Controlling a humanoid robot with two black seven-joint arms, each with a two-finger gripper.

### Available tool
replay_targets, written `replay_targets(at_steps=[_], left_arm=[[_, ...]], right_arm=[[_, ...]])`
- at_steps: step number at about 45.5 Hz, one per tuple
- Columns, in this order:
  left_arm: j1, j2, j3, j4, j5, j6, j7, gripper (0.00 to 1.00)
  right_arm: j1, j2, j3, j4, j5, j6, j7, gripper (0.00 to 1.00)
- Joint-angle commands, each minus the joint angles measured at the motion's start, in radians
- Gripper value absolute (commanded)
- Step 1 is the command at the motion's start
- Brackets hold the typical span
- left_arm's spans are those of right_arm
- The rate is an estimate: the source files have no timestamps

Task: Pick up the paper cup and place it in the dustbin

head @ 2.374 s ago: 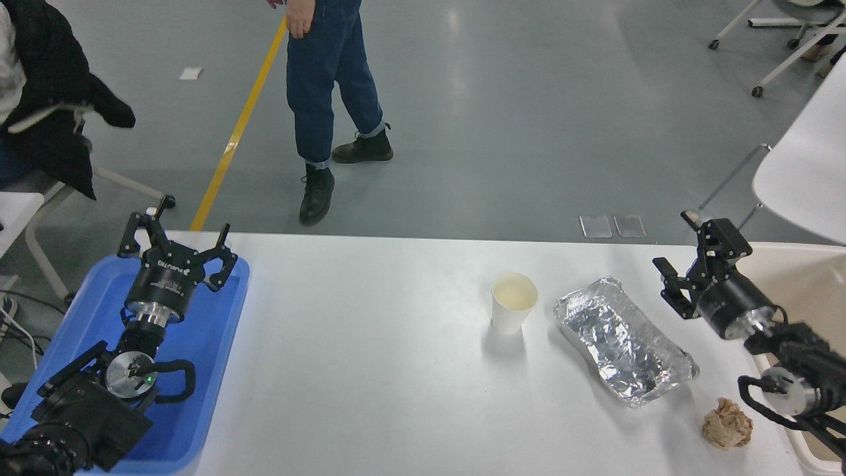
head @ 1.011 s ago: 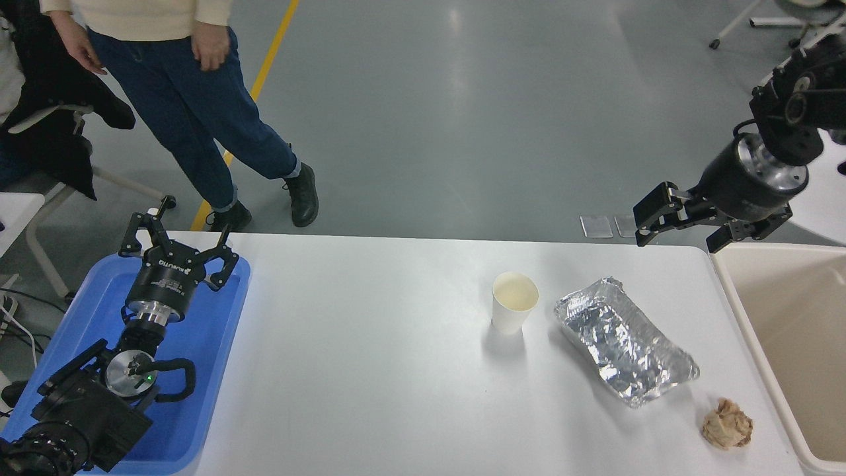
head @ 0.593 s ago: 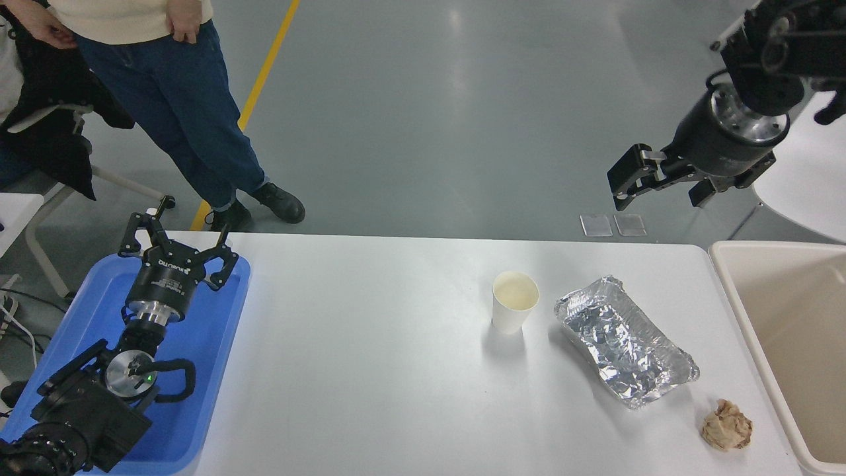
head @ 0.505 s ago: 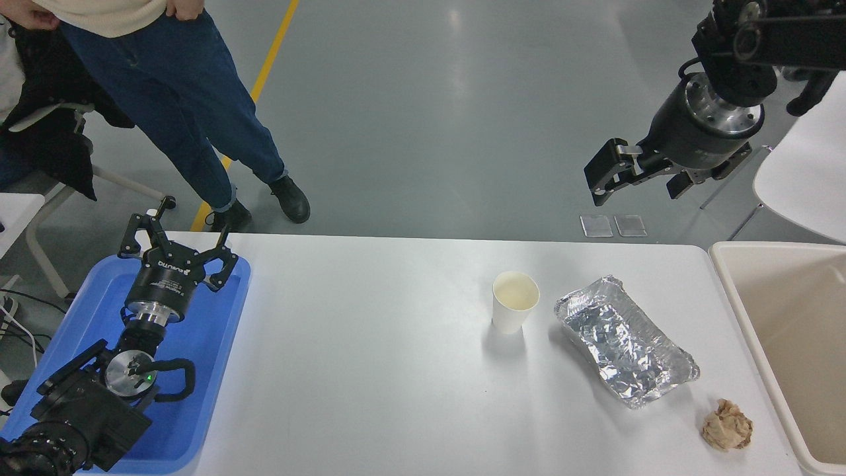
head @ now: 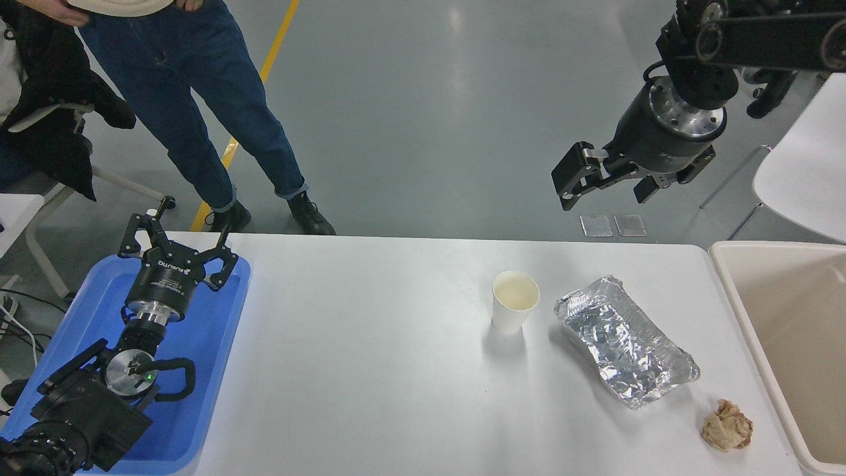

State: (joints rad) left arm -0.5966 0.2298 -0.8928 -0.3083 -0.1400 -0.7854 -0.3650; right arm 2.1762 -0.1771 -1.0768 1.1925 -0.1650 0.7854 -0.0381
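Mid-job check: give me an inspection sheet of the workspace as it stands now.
Surface: white table, dry, unmarked.
Job's things: small white paper cup upright, untouched; large beige plastic dustbin at right edge.
Clutter: crumpled foil tray beside cup; brown paper ball; blue tray.
Grippers: right gripper open, raised beyond the far edge; left gripper open, parked over blue tray.
Cables: cords far left.
Surroundings: person beyond the table; white chair.

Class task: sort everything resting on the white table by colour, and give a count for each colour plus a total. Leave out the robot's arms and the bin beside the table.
White: 1, the paper cup
Silver: 1, the crumpled foil tray
Brown: 1, the crumpled paper ball
Blue: 1, the blue tray at the table's left edge
Total: 4
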Motion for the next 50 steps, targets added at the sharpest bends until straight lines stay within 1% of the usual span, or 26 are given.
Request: replay_targets(at_steps=[1,3,13,21,27,32,50], left_arm=[[0.0,-0.001,0.0,0.0,0.0,0.0,0.0,1.0],[0.0,-0.001,0.0,-0.002,0.0,0.0,0.0,1.0],[0.0,-0.001,0.0,-0.002,0.0,0.0,0.001,1.0],[0.0,-0.001,0.0,-0.002,0.0,0.0,0.001,1.0],[0.0,-0.001,0.0,-0.002,0.0,0.0,0.001,1.0],[0.0,-0.001,0.0,-0.002,0.0,0.0,0.001,1.0],[0.0,-0.001,0.0,-0.002,0.0,0.0,0.001,1.0]], right_arm=[[-0.116,0.085,0.049,-0.027,0.012,0.0,0.0,1.0],[-0.144,0.096,0.063,-0.027,0.012,-0.044,0.0,1.0],[-0.288,0.137,0.06,-0.028,-0.008,-0.365,0.0,1.0],[-0.414,0.14,0.054,-0.073,-0.011,-0.534,0.0,1.0],[-0.55,0.148,0.057,-0.198,-0.011,-0.555,0.0,1.0],[-0.656,0.177,0.058,-0.304,-0.011,-0.554,0.0,1.0],[-0.799,0.177,0.055,-0.464,-0.01,-0.578,-0.002,1.0]])
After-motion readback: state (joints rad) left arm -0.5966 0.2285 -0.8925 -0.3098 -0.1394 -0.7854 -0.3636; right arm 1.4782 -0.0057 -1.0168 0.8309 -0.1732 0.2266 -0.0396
